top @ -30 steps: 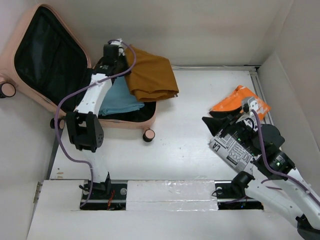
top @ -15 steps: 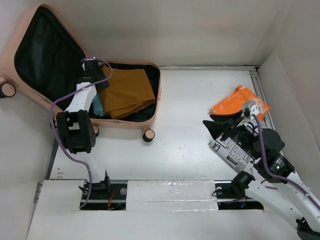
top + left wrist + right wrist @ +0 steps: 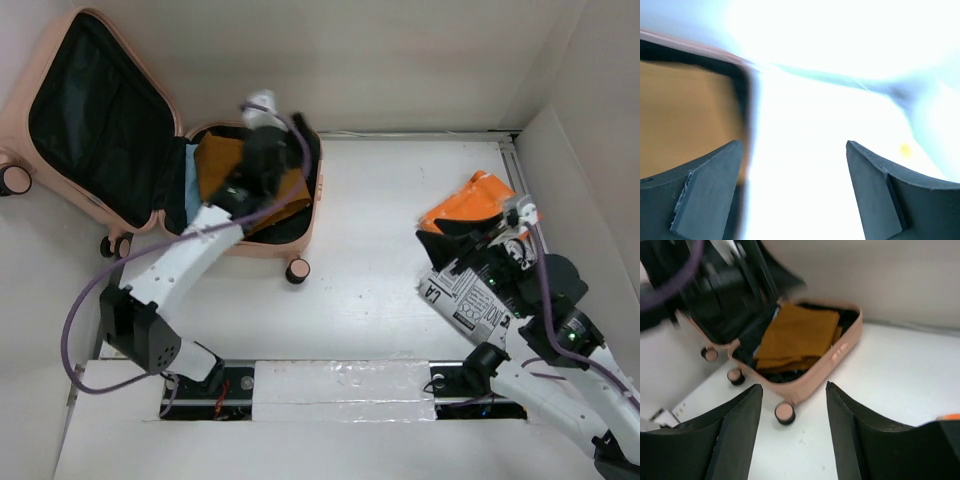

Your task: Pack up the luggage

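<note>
Luggage (image 3: pixel 262 247) sits open at the far left corner of the worktop (image 3: pixel 400 250), lid (image 3: pixel 100 110) leaning back, base shell facing up. Mustard garment (image 3: pixel 215 165) lies folded inside the shell, over a pale blue garment (image 3: pixel 191 195) at its left edge. Left end effector (image 3: pixel 795 150) hangs above the shell's right rim, fingers spread wide, nothing between them. Right end effector (image 3: pixel 792 390) hovers well apart on the right side, also spread and empty, beside an orange packet (image 3: pixel 470 200) on the worktop. Judged step: mustard piece is placed, and loading goes on. Next move likely calls for the right arm to drop onto the orange packet, pinch it and carry it across to the shell.
</note>
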